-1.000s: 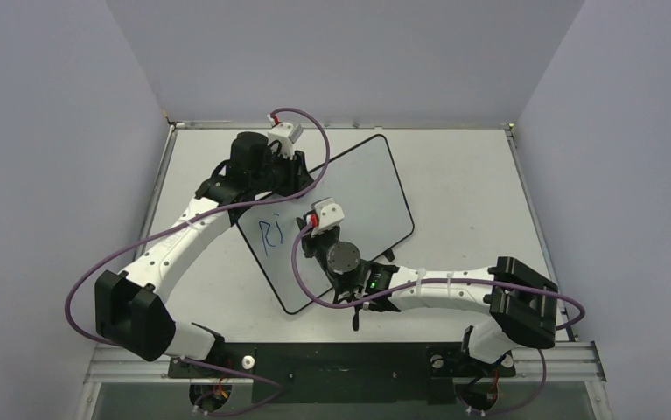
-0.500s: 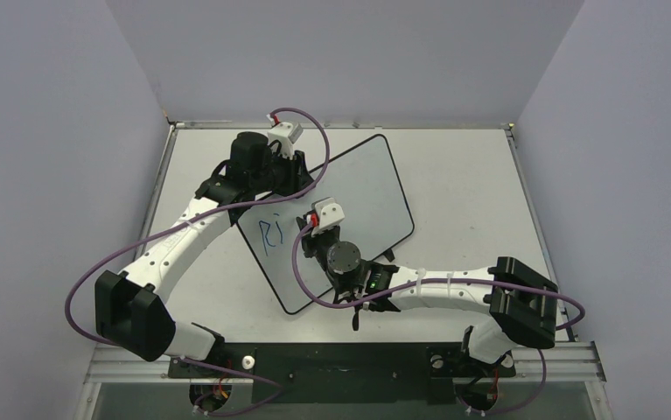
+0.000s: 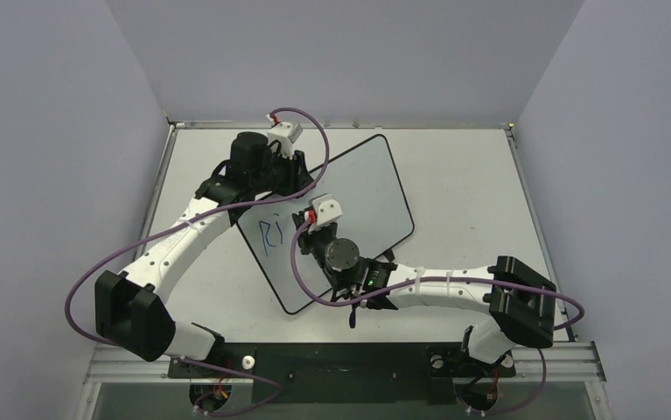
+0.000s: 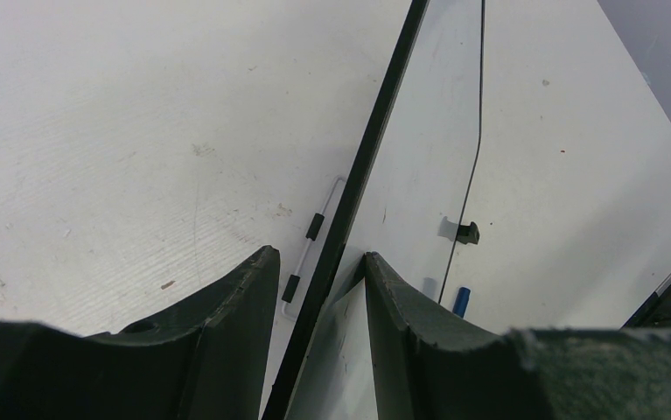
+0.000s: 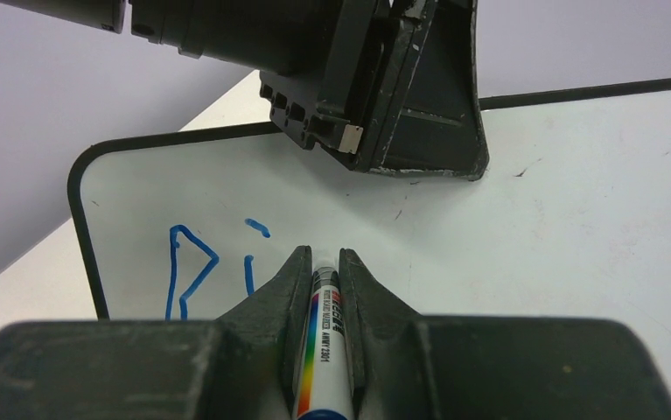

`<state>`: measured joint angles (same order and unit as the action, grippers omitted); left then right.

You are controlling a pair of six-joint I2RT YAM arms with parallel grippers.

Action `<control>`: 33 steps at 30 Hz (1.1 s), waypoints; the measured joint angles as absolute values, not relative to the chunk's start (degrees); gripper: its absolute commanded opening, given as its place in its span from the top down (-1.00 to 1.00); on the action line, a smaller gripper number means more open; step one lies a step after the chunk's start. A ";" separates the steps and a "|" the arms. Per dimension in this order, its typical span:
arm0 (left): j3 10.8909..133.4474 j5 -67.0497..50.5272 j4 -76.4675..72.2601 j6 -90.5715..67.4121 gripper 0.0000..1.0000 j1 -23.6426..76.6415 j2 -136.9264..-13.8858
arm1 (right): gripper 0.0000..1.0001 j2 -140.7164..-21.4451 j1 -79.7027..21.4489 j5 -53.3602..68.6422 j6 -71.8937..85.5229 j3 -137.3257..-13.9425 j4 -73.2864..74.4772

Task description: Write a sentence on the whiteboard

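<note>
The whiteboard (image 3: 362, 184) lay slanted on the table (image 3: 471, 175), its near corner toward the arms. Of the sentence (image 5: 248, 276) only a blue "Ri" was written, near the board's left corner.

The left gripper (image 4: 318, 255) stood partly closed astride the board's far edge, with the black frame running between its fingers, and it seemed to me to hold the board steady. The right gripper (image 5: 323, 255) was closed tight on the marker (image 5: 321, 350), pointing just to the right of the "i".

What worried me was the board more than the pen. If the left hold was loose, a firm stroke could push the board sideways on its wire foot (image 4: 310, 254) and the next letter would come out crooked. Too much pressure could also drive the marker back between the fingers. The right wrist was held high and pointed sideways, clear of the fresh ink.

I could not see the marker's tip, because the fingers hid it, so I could not say if it touched the surface. From above, the wrist covered the writing spot. A small blue piece (image 4: 461, 300) beyond the board was too small for me to identify.
</note>
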<state>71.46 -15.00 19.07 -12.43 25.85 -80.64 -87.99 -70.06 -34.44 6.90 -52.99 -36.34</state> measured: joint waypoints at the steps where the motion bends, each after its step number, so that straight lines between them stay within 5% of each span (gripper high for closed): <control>1: 71.46 -15.00 19.07 -12.45 1.00 25.85 -80.64 | 1.00 -88.18 -70.06 -34.28 6.87 -53.32 -36.34; 33: 71.35 -14.98 19.05 -12.49 1.00 25.78 -80.58 | 1.00 -91.42 -71.75 -32.51 7.20 -55.20 -36.25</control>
<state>71.35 -14.98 19.05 -12.49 25.78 -80.58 -91.42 -71.75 -32.51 7.20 -55.20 -36.25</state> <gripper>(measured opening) 0.372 0.106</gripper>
